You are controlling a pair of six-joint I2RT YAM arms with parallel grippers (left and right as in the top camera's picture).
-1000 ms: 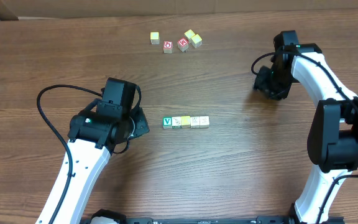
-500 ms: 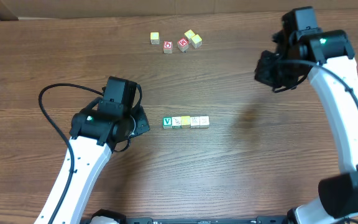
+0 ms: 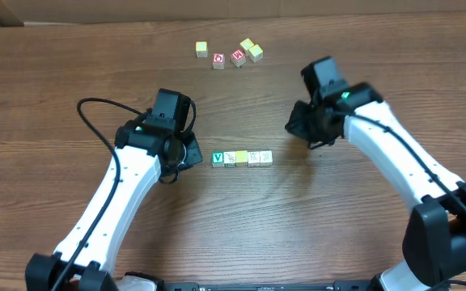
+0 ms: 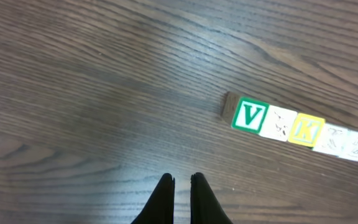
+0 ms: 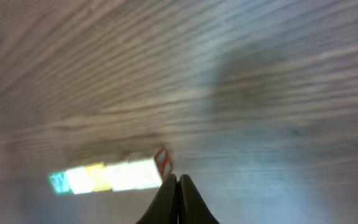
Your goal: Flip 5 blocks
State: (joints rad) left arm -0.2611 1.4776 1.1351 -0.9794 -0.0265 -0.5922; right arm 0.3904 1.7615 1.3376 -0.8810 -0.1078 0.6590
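1. A row (image 3: 242,158) of five blocks lies in the middle of the table (image 3: 338,226). The blocks are side by side and touching, and the row runs left to right in the overhead view.
2. The left wrist view shows a green V block (image 4: 249,116) at the row's left end. A yellow K block (image 4: 306,129) is third, with a pale block between them and two more pale blocks beyond it.
3. The left gripper (image 3: 191,152) is just beside the V end of the row and apart from it. Its fingers are all but together, with only a thin slit between them, and they hold nothing.
4. The right gripper (image 3: 298,129) is near the row's other end, a little farther back, and clear of the blocks. Its fingers are pressed together and empty.
5. The right wrist view is blurred. The row shows there as a green, yellow and white smear just left of the fingertips.
6. A loose cluster (image 3: 229,53) of five small blocks, yellow and red-faced, sits at the far side of the table, well apart from the row.
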